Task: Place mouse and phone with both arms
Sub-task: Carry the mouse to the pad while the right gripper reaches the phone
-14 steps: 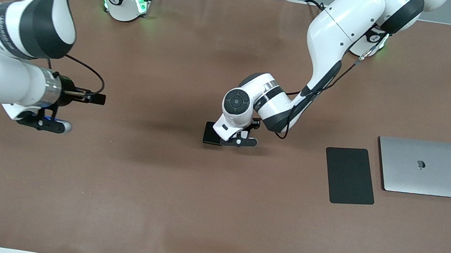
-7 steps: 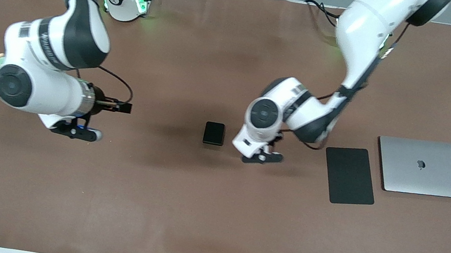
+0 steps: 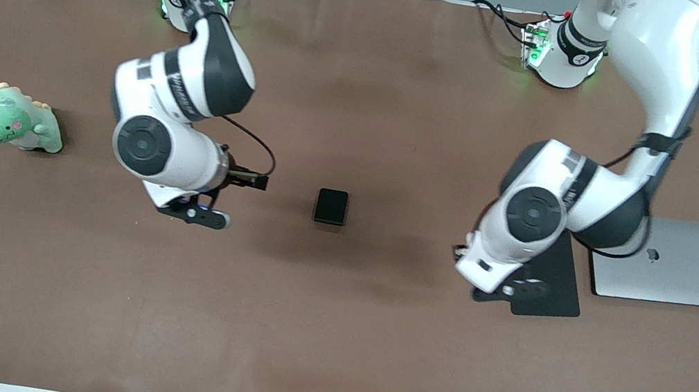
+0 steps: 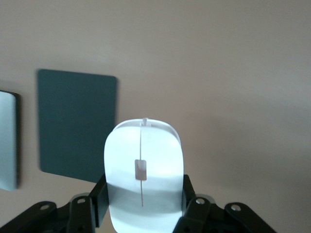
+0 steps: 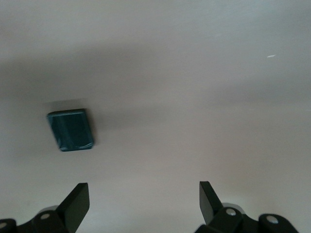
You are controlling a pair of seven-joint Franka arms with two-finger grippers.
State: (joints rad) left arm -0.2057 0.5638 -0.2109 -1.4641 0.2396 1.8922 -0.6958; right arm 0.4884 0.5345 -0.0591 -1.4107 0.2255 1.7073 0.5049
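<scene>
Nearest the front camera: left gripper [image 3: 506,289], over the pad's [image 3: 549,284] near corner, clamped on the mouse [image 4: 143,177]. Moved since a second ago from beside the phone toward the left arm's end of the table; judged as carry nearly done, set-down on the pad next.

Mouse: glossy white oval, thin grey line and small wheel slot down its middle, held by its flanks (seen only in the left wrist view).

Right gripper [image 3: 196,214]: over bare table toward the right arm's end, fingers spread wide, nothing held. Travelled from the table's edge toward the phone; judged as approaching for pickup.

Phone [image 3: 331,206]: small black slab, rounded corners, flat at mid-table, unmoved, untouched.

Laptop [image 3: 681,273]: closed, silver, beside the pad.

Plush toy [image 3: 14,120]: green, newly uncovered.
</scene>
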